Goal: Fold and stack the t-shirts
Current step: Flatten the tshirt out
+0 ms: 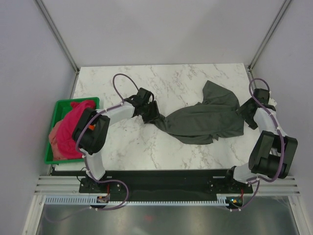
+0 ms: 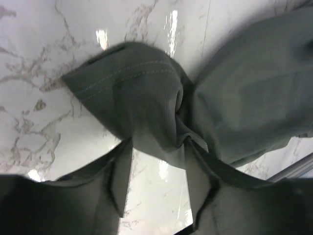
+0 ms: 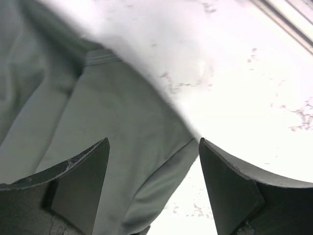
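Observation:
The dark charcoal t-shirt (image 1: pixel 205 120) lies crumpled across the middle of the marble table, tapering to a twisted bunch at its left end. My left gripper (image 1: pixel 155 116) is at that bunch. In the left wrist view its jaws (image 2: pixel 159 147) stand partly apart, with the bunched cloth (image 2: pixel 142 98) at and between the tips and bare table showing between the fingers. My right gripper (image 1: pixel 243 115) is at the shirt's right edge. Its jaws (image 3: pixel 154 142) stand wide open over the cloth's edge (image 3: pixel 98 112). The magenta-pink shirt (image 1: pixel 76 120) and the salmon-pink shirt (image 1: pixel 57 139) lie heaped in the bin.
The green plastic bin (image 1: pixel 73 101) stands on the table at its left edge, beside the left arm. White walls and metal posts close in the back and sides of the table. Bare marble (image 1: pixel 161 81) lies behind and in front of the shirt.

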